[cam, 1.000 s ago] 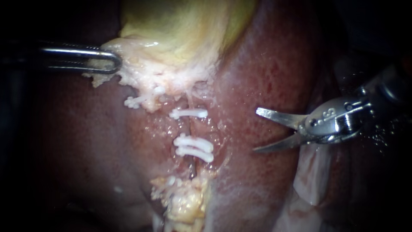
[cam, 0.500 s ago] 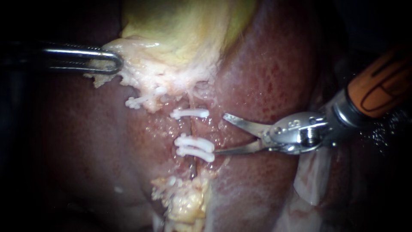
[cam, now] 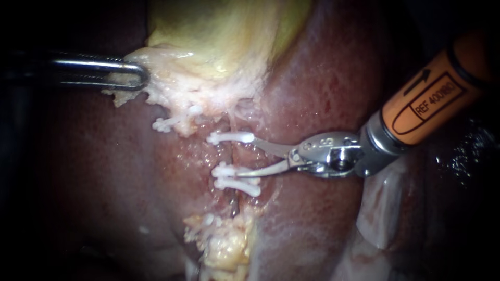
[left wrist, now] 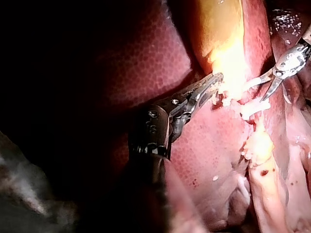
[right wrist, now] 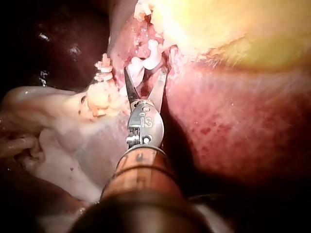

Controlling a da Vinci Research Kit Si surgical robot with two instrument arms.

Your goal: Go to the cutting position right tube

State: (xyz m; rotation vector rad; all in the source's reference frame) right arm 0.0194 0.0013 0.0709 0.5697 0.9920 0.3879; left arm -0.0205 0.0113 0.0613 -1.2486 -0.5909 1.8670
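Desk: Where is the thin, reddish right tube [cam: 228, 154]?

Operator: Mid-scene on the dark red liver [cam: 323, 78], between white plastic clips [cam: 232, 137]. My steel-bladed right instrument [cam: 248, 156], half open, sits just right of it, gripping nothing. My left instrument [cam: 141, 73] clamps the yellow gallbladder's [cam: 219, 31] pale edge.
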